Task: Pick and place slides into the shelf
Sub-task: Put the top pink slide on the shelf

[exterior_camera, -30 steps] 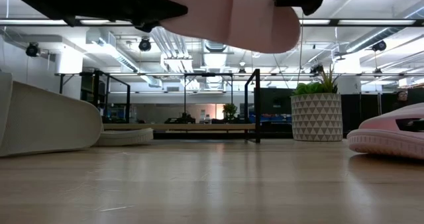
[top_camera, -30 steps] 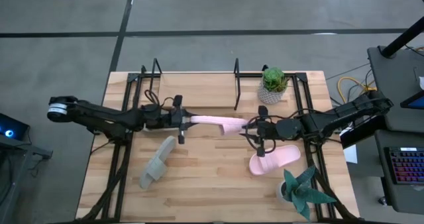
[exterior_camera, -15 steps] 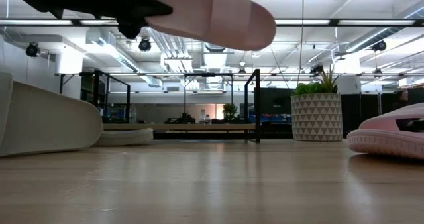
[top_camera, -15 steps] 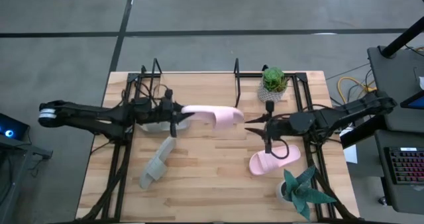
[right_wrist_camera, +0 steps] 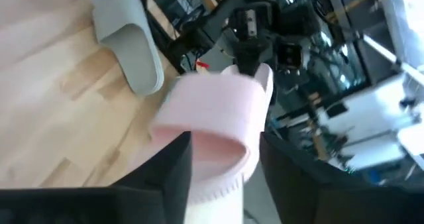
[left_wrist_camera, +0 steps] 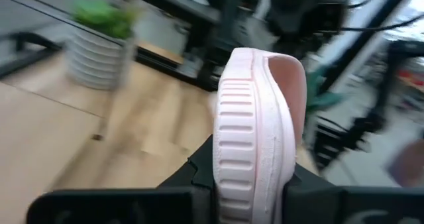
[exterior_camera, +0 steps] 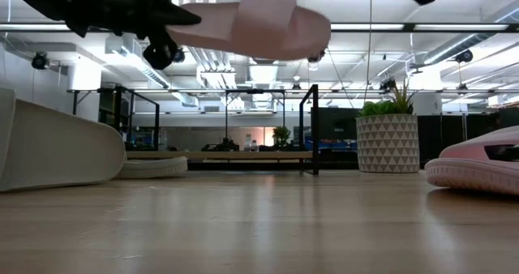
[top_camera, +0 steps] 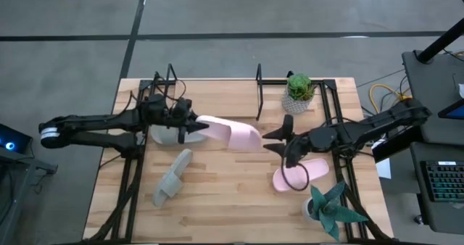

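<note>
Wooden tabletop [top_camera: 232, 180] – pink slide [top_camera: 230, 133] in L end effector [top_camera: 190, 127], airborne

Two slim black jointed arms with looping cables; the left arm [top_camera: 87, 122] has a white end band.

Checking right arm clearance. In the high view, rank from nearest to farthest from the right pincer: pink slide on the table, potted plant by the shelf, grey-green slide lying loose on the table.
From the right pincer:
1. Pink slide on the table, just in front of it.
2. Potted plant, behind it, by the shelf.
3. Grey-green slide, far across on the left side.
</note>
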Motion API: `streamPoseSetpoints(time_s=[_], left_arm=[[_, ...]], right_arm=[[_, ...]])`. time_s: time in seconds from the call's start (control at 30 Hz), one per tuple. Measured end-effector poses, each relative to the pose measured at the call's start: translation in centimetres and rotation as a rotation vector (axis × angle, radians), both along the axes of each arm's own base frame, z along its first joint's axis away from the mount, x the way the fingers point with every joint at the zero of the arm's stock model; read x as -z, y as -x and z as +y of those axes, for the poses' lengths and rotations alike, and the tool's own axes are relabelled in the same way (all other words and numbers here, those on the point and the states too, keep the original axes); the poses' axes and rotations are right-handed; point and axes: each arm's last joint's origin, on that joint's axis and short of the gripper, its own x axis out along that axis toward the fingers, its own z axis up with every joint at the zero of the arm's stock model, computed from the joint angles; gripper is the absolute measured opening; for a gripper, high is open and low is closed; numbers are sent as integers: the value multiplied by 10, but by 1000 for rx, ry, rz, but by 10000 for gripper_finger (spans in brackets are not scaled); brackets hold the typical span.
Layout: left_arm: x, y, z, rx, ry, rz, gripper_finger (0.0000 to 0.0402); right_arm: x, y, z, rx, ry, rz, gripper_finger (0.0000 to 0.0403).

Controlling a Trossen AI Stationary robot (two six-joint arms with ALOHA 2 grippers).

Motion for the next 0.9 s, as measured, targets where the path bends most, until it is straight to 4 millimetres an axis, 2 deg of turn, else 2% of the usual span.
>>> streamPoseSetpoints(time_s=[0.13,0.33,0.63,0.9], left_arm=[[0,1,-2,118,32,0,38],[-2,3,-2,119,37,-12,38],[-4,4,-3,148,38,-20,38],[-4,4,-3,167,41,-22,38]], right_arm=[[5,-9,7,-19,111,-3,221],[8,-9,22,33,313,7,263],[11,-2,40,-57,446,37,262],[20,-5,48,-73,572,91,258]])
